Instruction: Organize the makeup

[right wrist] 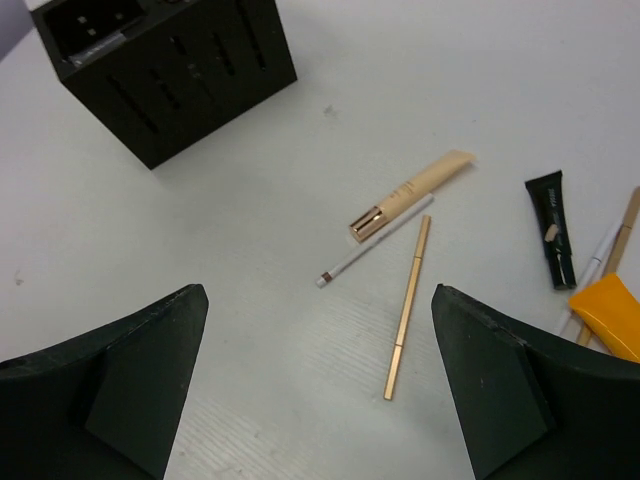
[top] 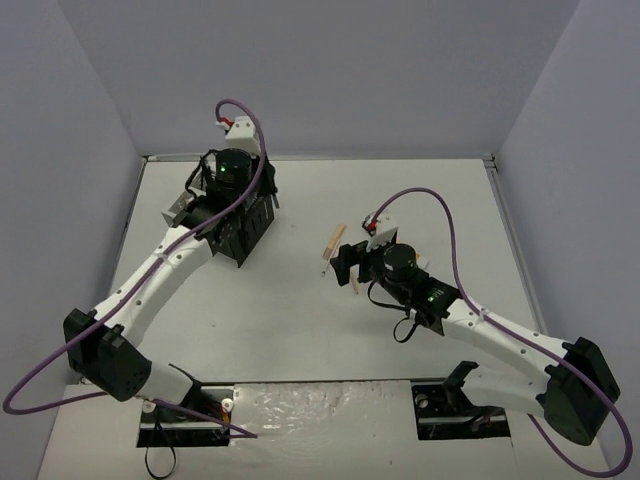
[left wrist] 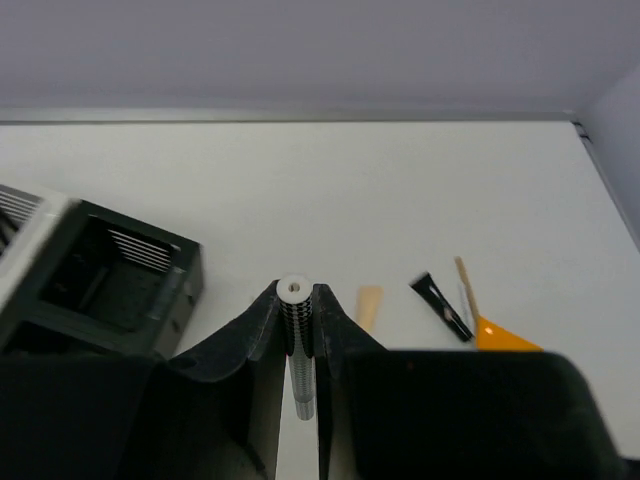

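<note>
**Left end effector pinches a ribbed pencil; right end effector is spread wide**

White desk carries everything. Far on the left side stands a black slotted box, its open top showing compartments. From above, the left arm reaches out to this box; in the left wrist view the box sits just left of the fingers. Those fingers are pressed onto the ribbed pencil, which stands upright between them with its white end on top.

The right end effector hangs over the middle of the desk with nothing between its fingers. Under it the loose makeup lies flat, well apart from the box. A beige tube with a gold cap lies aslant, with a white pencil just beside it. A gold pencil lies near them to the right. Farther right are an orange tube, partly cut off by the edge of the view, and a black tube.
</note>
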